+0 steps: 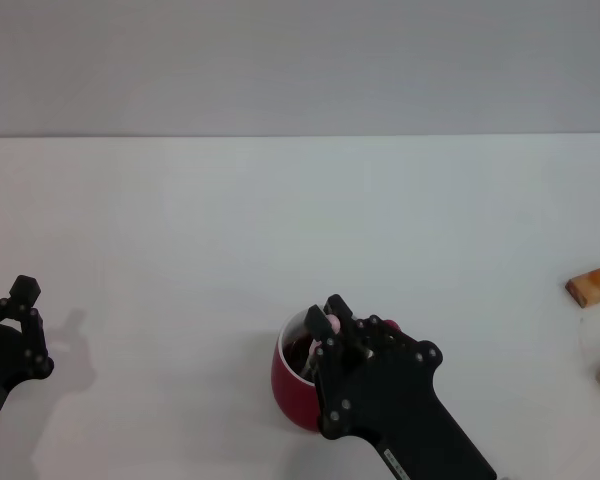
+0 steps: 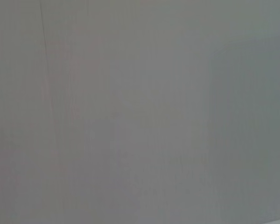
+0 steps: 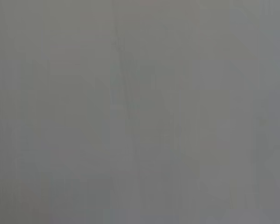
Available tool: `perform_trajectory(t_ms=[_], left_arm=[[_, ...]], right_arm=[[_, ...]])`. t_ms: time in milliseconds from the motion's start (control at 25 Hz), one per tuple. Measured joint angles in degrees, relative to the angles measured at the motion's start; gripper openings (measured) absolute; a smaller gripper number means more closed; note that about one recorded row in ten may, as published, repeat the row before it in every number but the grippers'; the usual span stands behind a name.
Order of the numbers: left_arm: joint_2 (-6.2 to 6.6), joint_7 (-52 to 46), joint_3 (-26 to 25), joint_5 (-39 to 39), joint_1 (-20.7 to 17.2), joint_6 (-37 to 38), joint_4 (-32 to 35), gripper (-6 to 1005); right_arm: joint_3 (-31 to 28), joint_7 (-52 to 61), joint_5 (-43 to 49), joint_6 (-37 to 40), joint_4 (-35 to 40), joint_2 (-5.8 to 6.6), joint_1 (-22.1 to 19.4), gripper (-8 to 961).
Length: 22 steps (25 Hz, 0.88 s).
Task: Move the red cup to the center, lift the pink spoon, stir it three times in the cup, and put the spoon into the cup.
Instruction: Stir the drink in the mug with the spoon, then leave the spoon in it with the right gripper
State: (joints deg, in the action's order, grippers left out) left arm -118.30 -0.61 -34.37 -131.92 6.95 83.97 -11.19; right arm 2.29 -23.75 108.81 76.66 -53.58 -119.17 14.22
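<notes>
Your bench (image 1: pixel 280 220) carries the right arm slanting up from its near edge, its right gripper (image 1: pixel 327 325) poised over the red cup (image 1: pixel 292 385) by that edge, clenched on the pink spoon (image 1: pixel 333 324). The left gripper (image 1: pixel 18 305) idles near the left edge; it is shut, holding nothing.

The red cup (image 1: pixel 292 392) looks like glazed ceramic, dark red and glossy outside, white and smooth inside. Both the right gripper (image 1: pixel 323 322) and the left gripper (image 1: pixel 15 300) are matt black with small shiny screw heads. The table (image 1: pixel 280 220) is smooth, matt white. 2 blocks (image 1: pixel 593 285) at the right edge look like unfinished wood.
</notes>
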Motion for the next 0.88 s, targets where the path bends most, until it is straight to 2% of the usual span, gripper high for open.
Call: perform_trajectory(t_ms=[600,880], left_arm=[[0.0,0.0,-0.21,0.0,-0.09,-0.32,0.11,-1],[0.01,0.0,-0.26,0.0,0.16,-0.54,0.11,-1]], right_arm=[[-3.24,7.9,-0.04,-4.95,5.19,-0.49,5.85,26],[-5.52,7.9,0.25,-4.94,6.88,-0.09,6.04,26]])
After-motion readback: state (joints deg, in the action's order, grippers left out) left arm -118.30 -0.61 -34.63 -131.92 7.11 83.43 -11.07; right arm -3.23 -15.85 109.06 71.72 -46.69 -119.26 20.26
